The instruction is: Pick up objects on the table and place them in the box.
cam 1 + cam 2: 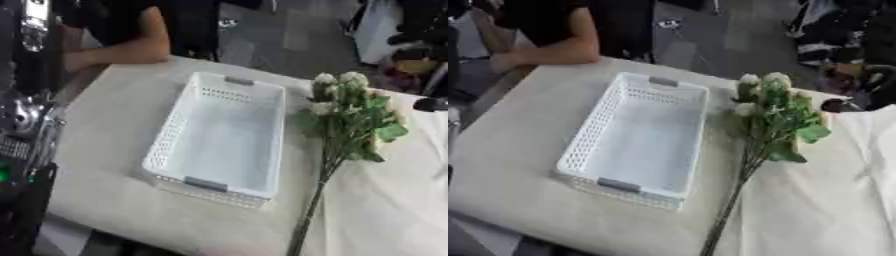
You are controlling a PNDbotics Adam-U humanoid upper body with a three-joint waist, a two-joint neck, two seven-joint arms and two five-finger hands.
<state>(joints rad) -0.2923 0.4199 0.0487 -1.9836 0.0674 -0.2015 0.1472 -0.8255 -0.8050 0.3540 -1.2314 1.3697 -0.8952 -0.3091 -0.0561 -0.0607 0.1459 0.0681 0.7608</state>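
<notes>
A white perforated box [220, 137] with grey handles lies in the middle of the beige table [105, 190], and nothing is inside it. A bunch of flowers [773, 112] with white blooms and green leaves lies just right of the box. Its long stems [728, 210] run toward the front edge. Black and silver parts of my left arm [19, 120] show along the left edge of the left eye view, apart from the box. I cannot make out that hand's shape. The tip of my right hand shows in both views.
A white cloth [833, 200] covers the table's right part under the flowers. A person's arm [544, 52] rests on the far left corner of the table. The small dark rounded tip of my right hand shows past the blooms at the right.
</notes>
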